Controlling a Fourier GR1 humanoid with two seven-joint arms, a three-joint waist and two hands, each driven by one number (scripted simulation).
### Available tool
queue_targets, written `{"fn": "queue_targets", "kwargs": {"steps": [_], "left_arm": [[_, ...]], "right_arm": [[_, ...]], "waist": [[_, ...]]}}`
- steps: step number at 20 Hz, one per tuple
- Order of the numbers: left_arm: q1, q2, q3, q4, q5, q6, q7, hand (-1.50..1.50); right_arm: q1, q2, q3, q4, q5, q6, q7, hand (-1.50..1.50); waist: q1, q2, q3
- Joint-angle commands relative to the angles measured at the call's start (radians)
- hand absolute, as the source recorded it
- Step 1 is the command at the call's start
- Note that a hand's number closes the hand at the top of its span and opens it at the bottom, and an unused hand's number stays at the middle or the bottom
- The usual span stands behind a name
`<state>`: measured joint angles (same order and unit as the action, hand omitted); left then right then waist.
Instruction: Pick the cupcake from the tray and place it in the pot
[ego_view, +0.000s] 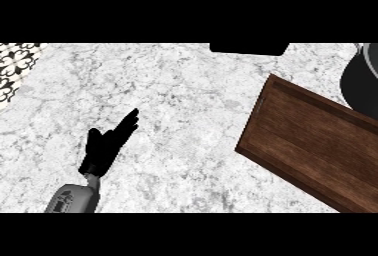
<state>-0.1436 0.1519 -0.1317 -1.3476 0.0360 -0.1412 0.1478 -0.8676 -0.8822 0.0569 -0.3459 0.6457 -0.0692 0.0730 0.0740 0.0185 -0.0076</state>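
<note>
Left hand (109, 144) rests over the marble worktop (177, 90), fingers straight, holding nothing. Right hand not in view. Wooden tray (310, 145) shows no cupcake; its whereabouts cannot be told. Pot (362, 80) sits partly cropped at the right edge. Risk: any release here goes unverified and may miss the pot.

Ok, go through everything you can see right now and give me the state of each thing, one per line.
Left hand: open, fingers straight, over the marble counter, holding nothing.
Brown wooden tray: flat on the counter, angled, visible part bare, no cupcake showing.
Dark round pot: at the right edge, mostly cut off, contents cannot be told.
Right hand: not in view.
</note>
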Motion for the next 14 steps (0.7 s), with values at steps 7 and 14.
{"fn": "queue_targets", "kwargs": {"steps": [7,14], "left_arm": [[-0.011,-0.016,-0.011,0.024,-0.011,-0.004,-0.016,0.00],[-0.022,0.001,0.015,0.035,-0.009,0.000,-0.012,0.00]], "right_arm": [[-0.114,0.078,0.029,0.218,0.040,0.289,0.196,-1.50],[-0.131,0.159,-0.183,0.139,-0.154,-0.028,0.035,-1.50]], "waist": [[0.012,0.016,0.011],[-0.019,0.008,0.015]]}}
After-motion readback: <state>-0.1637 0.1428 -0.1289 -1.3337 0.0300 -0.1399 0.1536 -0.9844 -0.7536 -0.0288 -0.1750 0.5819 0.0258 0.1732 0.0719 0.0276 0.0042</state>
